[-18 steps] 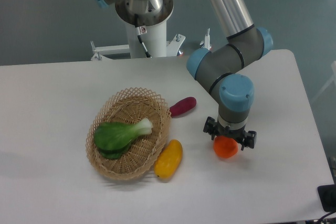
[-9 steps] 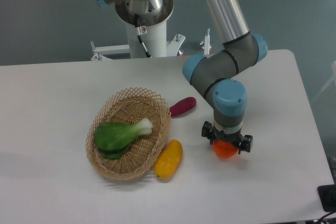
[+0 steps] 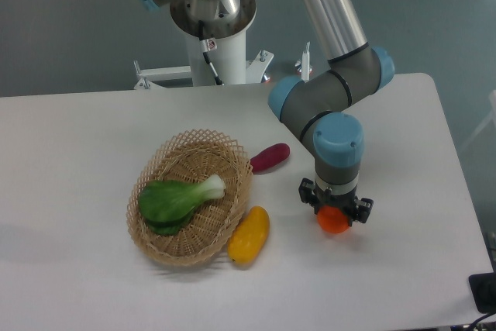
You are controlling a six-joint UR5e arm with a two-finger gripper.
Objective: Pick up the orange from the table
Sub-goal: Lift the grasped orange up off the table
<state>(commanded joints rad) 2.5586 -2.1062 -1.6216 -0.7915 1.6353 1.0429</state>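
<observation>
On the white table the fingers straddle the orange; whether they grip it cannot be told. The wrist sits slightly lower than half a second ago, hiding more fruit (only its lower half shows). At nine o'clock lies a yellow fruit, then the basket.

Basket: on the table, left of centre.
Leafy vegetable: inside the basket.
Mango-like fruit: touching the basket's right front rim.
Oblong vegetable: just behind that.
Orange: right, under the gripper.
</observation>
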